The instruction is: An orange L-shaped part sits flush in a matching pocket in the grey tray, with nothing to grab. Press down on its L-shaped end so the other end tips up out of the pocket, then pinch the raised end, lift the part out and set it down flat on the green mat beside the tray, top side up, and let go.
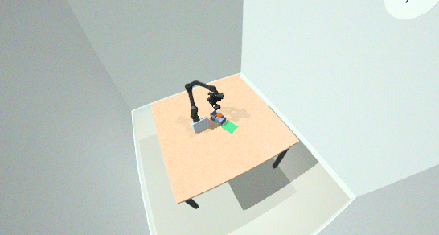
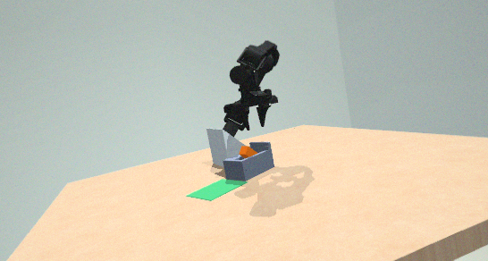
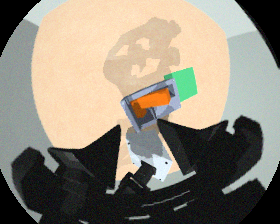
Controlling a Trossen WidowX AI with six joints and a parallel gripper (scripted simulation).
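Black parallel-jaw claw (image 2: 254, 118) hangs above the grey tray (image 2: 255, 164), fingers spread partway, holding nothing, w/ open air between. Orange L-shaped part (image 2: 247, 152) sits tilted in the tray pocket, one end up. Flat green mat (image 2: 216, 189) touches the tray's edge. Wrist view shows the part's (image 3: 153, 100) top face; exterior shows its tilt.

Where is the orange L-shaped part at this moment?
In the exterior view the orange part sits tilted in the grey tray, one end raised above the rim, below the open gripper and beside the green mat.
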